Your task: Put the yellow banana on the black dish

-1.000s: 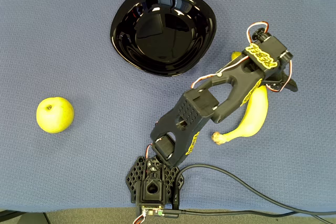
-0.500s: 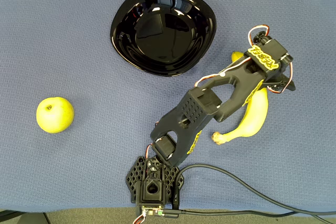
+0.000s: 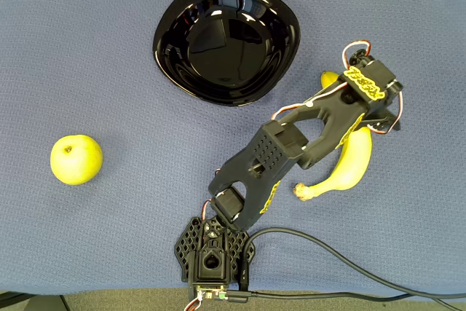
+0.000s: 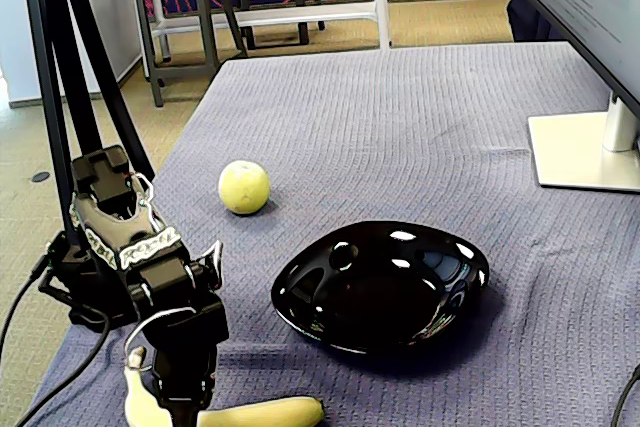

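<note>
From overhead I see the yellow banana [image 3: 354,162] lying on the blue-clothed table [image 3: 87,49], right of the black dish [image 3: 226,39] and apart from it. My hand [image 3: 368,111] sits low over the banana's middle; I cannot tell how wide it is spread or whether it grips. Bare cloth lies between banana and dish. An apple [image 3: 76,159] rests well left. The fixed view adds a monitor foot [image 4: 585,152] near the table's right edge, with the banana [image 4: 262,412] at the near edge.
</note>
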Robot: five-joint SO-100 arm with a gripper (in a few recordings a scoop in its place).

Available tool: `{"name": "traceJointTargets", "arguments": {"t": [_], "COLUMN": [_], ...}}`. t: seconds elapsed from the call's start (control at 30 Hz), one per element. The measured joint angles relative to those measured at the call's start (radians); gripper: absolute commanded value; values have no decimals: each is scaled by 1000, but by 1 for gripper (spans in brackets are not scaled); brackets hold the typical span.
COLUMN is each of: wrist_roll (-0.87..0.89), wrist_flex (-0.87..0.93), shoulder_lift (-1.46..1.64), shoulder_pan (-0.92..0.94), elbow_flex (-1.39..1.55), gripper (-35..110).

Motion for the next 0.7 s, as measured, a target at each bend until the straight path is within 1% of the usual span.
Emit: {"name": "traceJointTargets", "arguments": {"t": [0.23,0.33,0.43,0.57,0.7], "wrist_roll": [-12,-26,-31,-43,-58], "wrist_flex": [-11,-31,-31,-51,-75], "shoulder_lift": [0,0,-2,-2,-2], "shoulder_pan": [-17,-18,-18,-18,-18], "elbow_flex": [26,32,43,43,43], "gripper": [46,40,40,30,35]}}
